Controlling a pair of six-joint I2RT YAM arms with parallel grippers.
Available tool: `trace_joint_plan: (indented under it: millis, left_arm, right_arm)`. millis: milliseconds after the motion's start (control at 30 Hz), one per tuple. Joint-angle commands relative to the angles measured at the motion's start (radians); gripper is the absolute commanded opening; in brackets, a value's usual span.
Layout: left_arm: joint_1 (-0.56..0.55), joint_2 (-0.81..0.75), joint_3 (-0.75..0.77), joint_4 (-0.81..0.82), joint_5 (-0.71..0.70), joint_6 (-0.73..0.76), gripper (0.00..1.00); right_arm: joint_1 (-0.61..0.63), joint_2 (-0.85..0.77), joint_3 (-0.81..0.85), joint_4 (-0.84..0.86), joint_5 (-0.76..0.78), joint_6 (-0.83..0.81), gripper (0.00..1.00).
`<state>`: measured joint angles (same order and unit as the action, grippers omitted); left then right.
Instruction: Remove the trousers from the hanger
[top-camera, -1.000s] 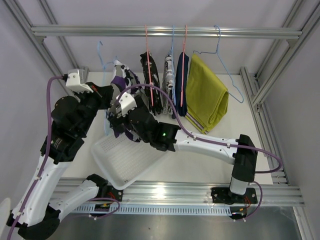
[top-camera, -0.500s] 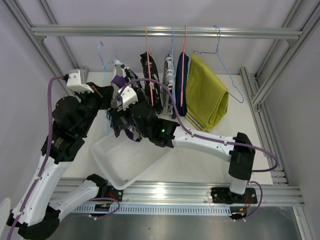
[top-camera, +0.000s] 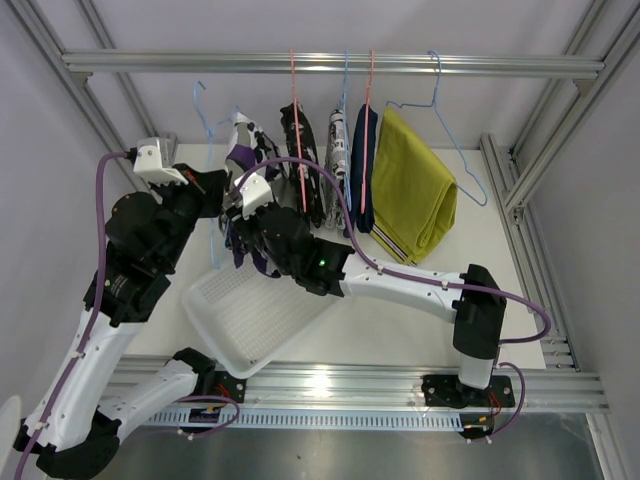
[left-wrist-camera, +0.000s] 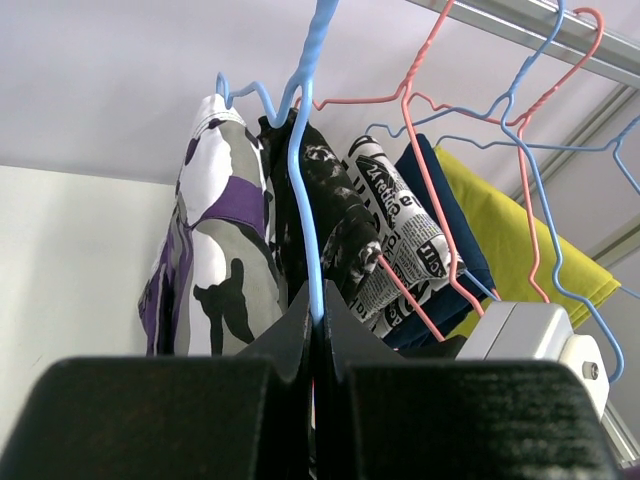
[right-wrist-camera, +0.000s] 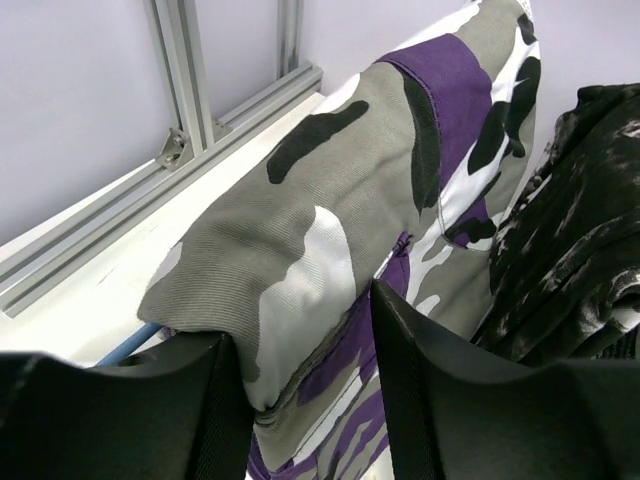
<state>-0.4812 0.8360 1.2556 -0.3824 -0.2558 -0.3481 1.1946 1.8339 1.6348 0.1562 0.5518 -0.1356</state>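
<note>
The purple-grey-white camouflage trousers (top-camera: 241, 140) hang folded over a light blue hanger (top-camera: 204, 118) at the left end of the rail (top-camera: 330, 63). My left gripper (left-wrist-camera: 318, 310) is shut on that hanger's blue wire (left-wrist-camera: 305, 170), beside the trousers (left-wrist-camera: 215, 230). My right gripper (right-wrist-camera: 305, 370) sits under the fold of the camouflage cloth (right-wrist-camera: 330, 190), with a finger on each side and the cloth filling the gap. In the top view the right gripper (top-camera: 246, 222) is right beside the left one (top-camera: 215, 192).
More trousers hang to the right on pink and blue hangers: black-and-white splotched (top-camera: 300, 165), white with black print (top-camera: 338, 140), navy (top-camera: 365, 170) and mustard yellow (top-camera: 415, 190). A white mesh tray (top-camera: 250, 320) lies on the table below the grippers. Aluminium frame posts stand on both sides.
My right gripper has pushed up and to the back under the camouflage trousers, and its jaws have narrowed onto the cloth. The left gripper has kept its hold on the hanger.
</note>
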Motion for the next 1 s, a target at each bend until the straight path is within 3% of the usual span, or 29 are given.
trace_joint_plan:
  millis: [0,133,267,433,967]
  left_arm:
    - [-0.002,-0.037,0.028,0.172,0.023,0.014,0.00]
    - [0.001,-0.032,0.027,0.172,0.030,0.009,0.00]
    - [0.009,-0.031,0.025,0.174,0.032,0.006,0.00]
    - [0.013,-0.029,0.015,0.177,0.009,0.009,0.01]
    - [0.027,0.035,0.002,0.158,-0.060,-0.009,0.01]
  right_arm:
    - [-0.035,0.002,0.040,0.105,0.060,-0.004,0.48]
    - [-0.043,0.004,0.045,0.117,0.047,0.004,0.40]
    - [-0.047,0.002,0.062,0.109,0.023,0.024,0.19]
    - [-0.049,-0.008,0.109,0.048,-0.007,0.057,0.01]
    - [-0.043,-0.107,0.252,-0.118,-0.027,0.094,0.00]
